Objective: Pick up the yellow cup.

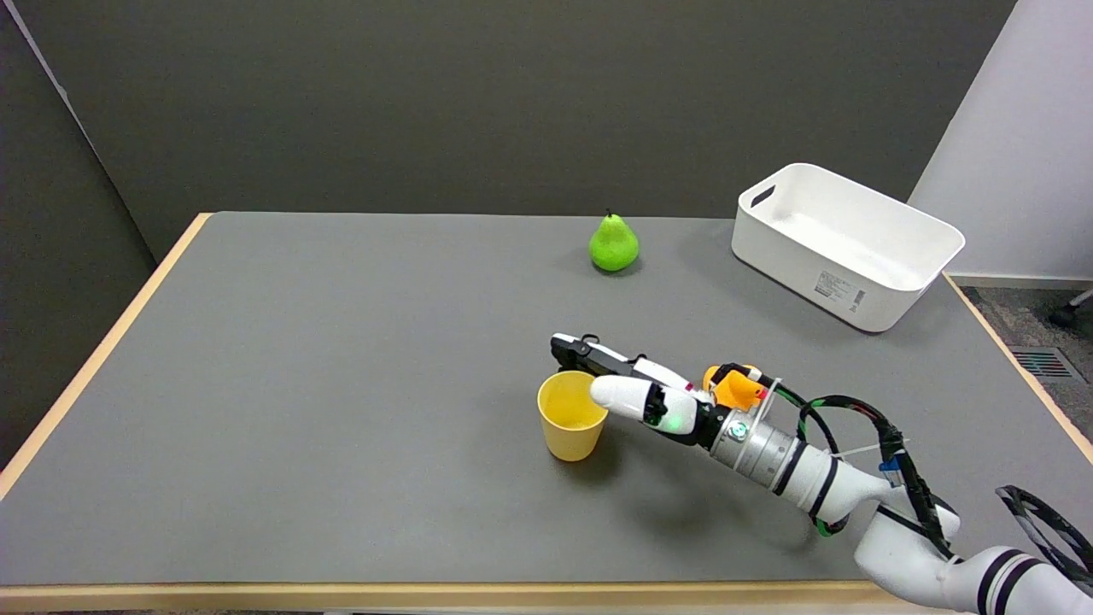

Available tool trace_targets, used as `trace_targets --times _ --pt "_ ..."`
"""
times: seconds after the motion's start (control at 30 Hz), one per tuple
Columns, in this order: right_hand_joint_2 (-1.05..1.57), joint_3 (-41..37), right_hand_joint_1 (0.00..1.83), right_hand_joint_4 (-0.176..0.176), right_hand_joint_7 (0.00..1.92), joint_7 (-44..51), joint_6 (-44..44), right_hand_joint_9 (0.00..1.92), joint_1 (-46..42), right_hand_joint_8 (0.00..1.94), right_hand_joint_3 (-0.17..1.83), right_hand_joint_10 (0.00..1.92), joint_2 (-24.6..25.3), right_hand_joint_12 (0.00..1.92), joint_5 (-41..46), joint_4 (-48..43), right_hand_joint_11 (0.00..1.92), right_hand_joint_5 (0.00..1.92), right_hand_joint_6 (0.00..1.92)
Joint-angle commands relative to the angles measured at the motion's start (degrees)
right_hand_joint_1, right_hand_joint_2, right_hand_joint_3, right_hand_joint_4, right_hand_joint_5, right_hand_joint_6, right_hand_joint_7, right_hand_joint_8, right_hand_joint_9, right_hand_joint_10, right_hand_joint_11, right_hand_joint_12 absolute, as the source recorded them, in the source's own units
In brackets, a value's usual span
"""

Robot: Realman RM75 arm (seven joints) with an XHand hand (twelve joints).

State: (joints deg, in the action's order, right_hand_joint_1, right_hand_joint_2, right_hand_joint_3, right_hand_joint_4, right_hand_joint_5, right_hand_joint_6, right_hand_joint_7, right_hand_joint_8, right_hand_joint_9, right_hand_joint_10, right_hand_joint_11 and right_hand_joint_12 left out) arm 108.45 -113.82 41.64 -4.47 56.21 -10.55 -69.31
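Observation:
The yellow cup [570,420] stands upright on the grey table [341,384], mouth up, right of the middle. My right hand [628,384] reaches in from the lower right at rim height. Its fingers [582,351] stretch out straight just behind the cup's far rim. The white thumb [616,398] lies over the cup's right rim, and I cannot tell whether it touches. Nothing is clasped in the hand, and the cup rests on the table.
A green pear [613,243] stands near the table's far edge. A white bin [845,243] sits at the far right corner. The arm and its black cables [888,461] cross the near right part of the table.

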Motion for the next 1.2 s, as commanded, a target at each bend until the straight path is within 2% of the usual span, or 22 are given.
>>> trace_targets --times 0.03,0.37,0.5,0.93,1.2 --pt "0.58 1.0 0.33 -0.176 0.0 6.1 -0.3 0.0 0.0 0.0 0.8 0.0 1.1 0.23 -1.6 -0.8 0.0 0.0 0.18" --pt "0.54 -1.1 0.38 -0.176 0.0 18.1 1.1 0.0 0.4 0.0 0.84 0.0 1.6 0.16 1.8 2.0 0.0 0.02 0.07" --pt "0.54 -0.9 0.39 -0.176 0.0 21.8 2.9 0.0 0.6 0.0 0.84 0.0 1.7 0.14 4.8 3.3 0.0 0.01 0.09" --pt "0.54 0.3 0.38 -0.176 0.0 22.6 3.7 0.0 0.7 0.0 0.85 0.0 2.2 0.17 4.9 4.3 0.0 0.03 0.05" --pt "0.54 0.7 0.38 -0.176 0.0 28.0 4.8 0.0 0.8 0.0 0.85 0.0 6.7 0.18 5.4 8.0 0.0 0.0 0.09"
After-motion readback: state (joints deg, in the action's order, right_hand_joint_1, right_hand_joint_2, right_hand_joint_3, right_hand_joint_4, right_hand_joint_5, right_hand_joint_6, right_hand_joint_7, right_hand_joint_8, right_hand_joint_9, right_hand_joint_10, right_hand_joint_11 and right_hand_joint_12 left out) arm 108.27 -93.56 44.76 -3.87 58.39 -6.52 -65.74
